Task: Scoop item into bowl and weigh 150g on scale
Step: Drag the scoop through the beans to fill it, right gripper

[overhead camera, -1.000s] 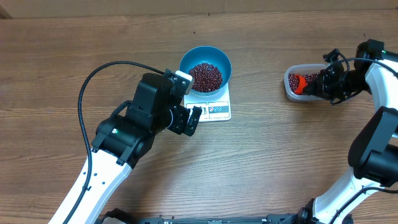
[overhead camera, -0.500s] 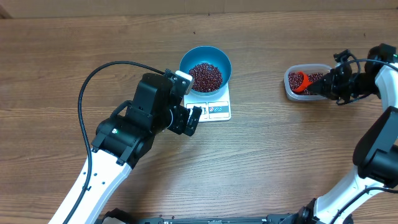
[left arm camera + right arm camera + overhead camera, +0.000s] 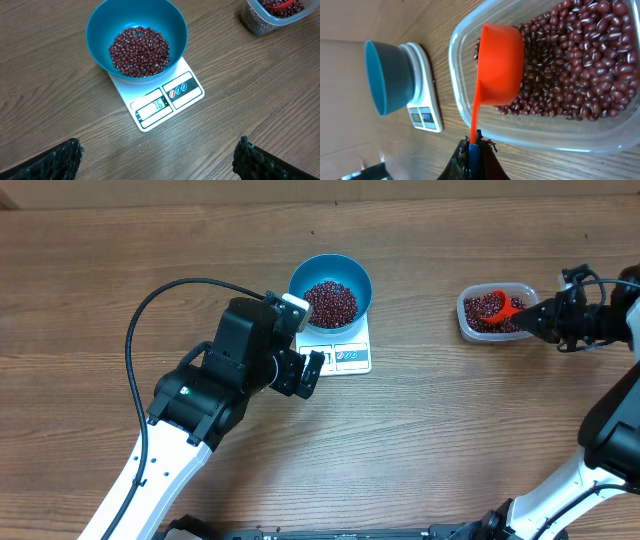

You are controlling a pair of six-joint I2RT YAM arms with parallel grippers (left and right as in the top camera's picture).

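A blue bowl (image 3: 299,279) half full of dark red beans (image 3: 330,302) stands on the white scale (image 3: 350,357). In the left wrist view the bowl (image 3: 97,25) and its beans (image 3: 139,51) sit on the scale (image 3: 187,90), whose display reads 76. My left gripper (image 3: 300,370) hovers open just before the scale, fingers wide apart (image 3: 159,145) and empty. My right gripper (image 3: 543,320) is shut on the handle of an orange scoop (image 3: 505,307). The scoop's cup (image 3: 500,65) lies over the beans (image 3: 580,65) in a clear tub (image 3: 545,137), handle pinched in the right gripper (image 3: 475,145).
The clear tub (image 3: 466,323) of beans sits at the right, well apart from the scale; its corner shows in the left wrist view (image 3: 255,25). A black cable (image 3: 160,295) loops over the table left of the left arm. Bare wood lies between scale and tub.
My right gripper has drawn back to the right, pulling the orange scoop from the tub's left end toward its middle. The left arm, bowl and scale have not moved.
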